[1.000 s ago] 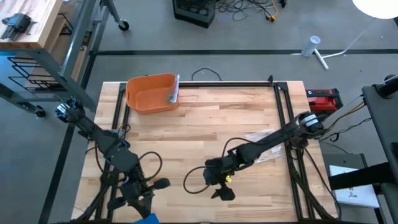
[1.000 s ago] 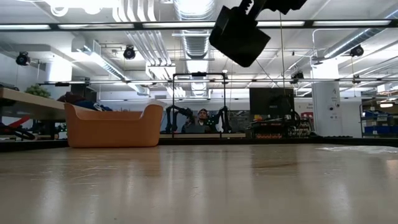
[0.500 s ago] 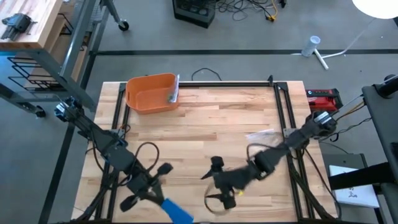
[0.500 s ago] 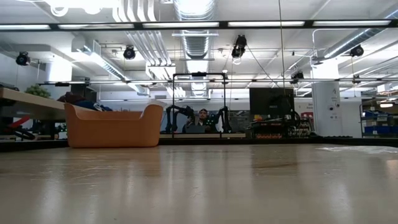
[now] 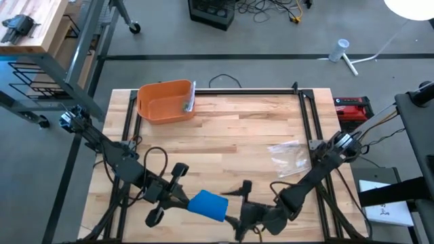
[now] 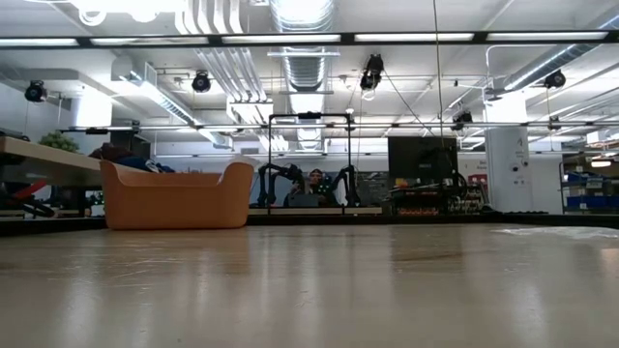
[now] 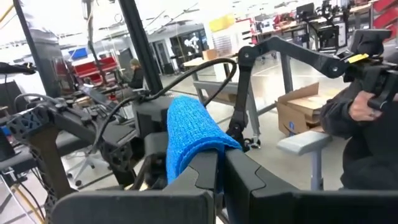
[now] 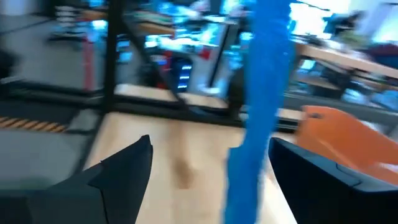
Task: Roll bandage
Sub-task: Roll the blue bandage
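Your left gripper (image 5: 184, 200) sits high over the near edge of the light wooden slatted bench (image 5: 230, 129), fingers clamped together on one end of the blue knitted bandage (image 5: 207, 205). In the left wrist view the bandage (image 7: 186, 134) drapes folded over the top of the two dark closed fingers (image 7: 202, 171) and rises above them.

Your right gripper (image 5: 239, 213) is just beside the bandage on its right, also at the bench's near edge, with its jaws spread wide and the bandage between them. In the right wrist view the bandage (image 8: 258, 99) hangs as a blurred vertical blue strip in the gap between the two parted fingers (image 8: 127, 165); whether it touches either finger you cannot tell.

Bandage position: off the bench surface as far as you can judge from above, held between the two arms, near the middle of the near edge.

An orange plastic tub (image 5: 165, 102) stands at the far left corner of the bench, well apart from both grippers, with a small pale item against its right wall. It shows again in the low view (image 6: 175, 195) and at the edge of the right wrist view (image 8: 348, 140).

A crumpled clear plastic wrapper (image 5: 288, 157) lies on the right side of the bench, near the right arm.

A person in dark clothing (image 7: 367, 118) shows in the room behind, in the left wrist view.
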